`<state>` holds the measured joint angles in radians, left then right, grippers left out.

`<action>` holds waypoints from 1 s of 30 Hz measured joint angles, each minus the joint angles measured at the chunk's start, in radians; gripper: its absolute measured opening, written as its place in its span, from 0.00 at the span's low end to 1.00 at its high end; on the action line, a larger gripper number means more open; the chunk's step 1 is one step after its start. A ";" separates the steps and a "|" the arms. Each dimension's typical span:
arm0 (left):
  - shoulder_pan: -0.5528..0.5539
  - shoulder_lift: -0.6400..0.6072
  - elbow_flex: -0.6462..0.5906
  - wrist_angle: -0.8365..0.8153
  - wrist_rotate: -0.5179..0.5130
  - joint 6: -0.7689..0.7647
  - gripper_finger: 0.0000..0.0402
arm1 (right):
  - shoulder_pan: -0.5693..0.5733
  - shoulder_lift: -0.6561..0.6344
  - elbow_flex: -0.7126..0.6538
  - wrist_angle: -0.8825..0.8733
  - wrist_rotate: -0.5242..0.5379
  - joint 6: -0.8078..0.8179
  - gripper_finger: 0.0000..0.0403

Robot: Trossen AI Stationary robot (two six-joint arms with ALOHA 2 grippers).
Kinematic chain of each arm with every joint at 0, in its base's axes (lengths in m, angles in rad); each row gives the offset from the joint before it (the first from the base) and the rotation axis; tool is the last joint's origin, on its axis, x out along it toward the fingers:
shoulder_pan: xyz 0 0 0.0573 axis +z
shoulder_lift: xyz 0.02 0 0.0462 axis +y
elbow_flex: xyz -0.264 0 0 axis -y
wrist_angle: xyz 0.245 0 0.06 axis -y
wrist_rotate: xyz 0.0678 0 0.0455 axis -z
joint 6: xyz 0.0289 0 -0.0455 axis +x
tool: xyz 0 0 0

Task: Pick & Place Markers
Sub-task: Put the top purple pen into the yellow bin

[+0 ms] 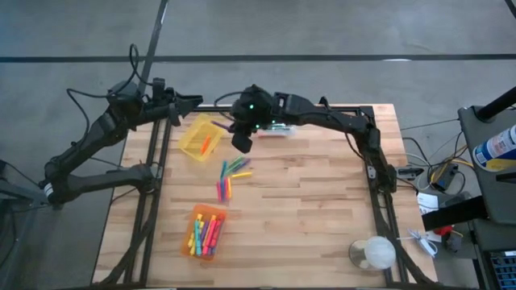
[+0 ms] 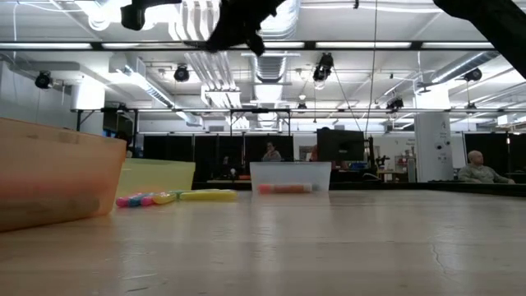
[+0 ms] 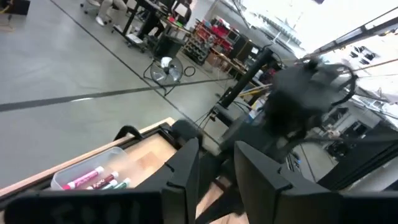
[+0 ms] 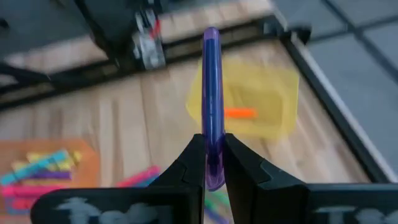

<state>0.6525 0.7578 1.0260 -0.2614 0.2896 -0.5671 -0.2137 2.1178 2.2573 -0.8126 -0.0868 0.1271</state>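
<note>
- The pale butcher-block wooden counter (image 1: 322, 209) carries all the bins and markers, framed by dark rails on its sides.
- The left arm waits at the counter's far left corner; the left gripper (image 1: 193, 101) hangs just past the yellow bin, its fingers (image 3: 186, 168) parted with nothing between them.
- The right arm reaches across the far edge toward the middle; the right gripper (image 4: 212, 163) is raised above the counter between the yellow bin and the clear bin, clenched on a purple marker.
- The translucent orange plastic bin (image 1: 206, 232) sits near the counter's front left, holding a bundle of pink, yellow, green and orange markers (image 1: 205, 235).
- The translucent yellow plastic bin (image 1: 201, 137) sits at the far left, tilted to the counter's edges, with one short orange marker (image 4: 239, 113) lying inside.
- The clear rectangular plastic bin (image 3: 93, 171) stands at the far edge, partly hidden under the right arm in the high view; it holds pink-and-white and green-and-white markers (image 3: 99, 180).
- A loose cluster of bright markers (image 1: 230, 177) lies on the bare wood between the yellow and orange bins, fanned out and touching.
- The slim purple marker (image 4: 211, 93) stands out straight from the right gripper's fingertips, pinched at one end.
</note>
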 joint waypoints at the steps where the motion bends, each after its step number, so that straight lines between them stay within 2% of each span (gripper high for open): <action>1: 0.000 0.000 0.000 0.002 -0.001 -0.002 0.24 | 0.002 0.000 0.026 0.000 0.000 0.000 0.08; 6: 0.000 0.007 0.000 0.003 -0.003 -0.002 0.24 | 0.005 -0.003 0.099 0.008 0.010 -0.008 0.08; 13: -0.001 0.029 0.000 0.006 0.001 -0.056 0.24 | 0.005 -0.010 0.099 0.080 0.011 -0.014 0.08; 30: -0.001 0.035 0.000 0.009 0.036 -0.071 0.24 | -0.002 -0.018 0.099 0.219 0.010 0.049 0.08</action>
<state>0.6518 0.7930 1.0260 -0.2523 0.3260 -0.6376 -0.2154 2.0995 2.3562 -0.5933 -0.0769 0.1764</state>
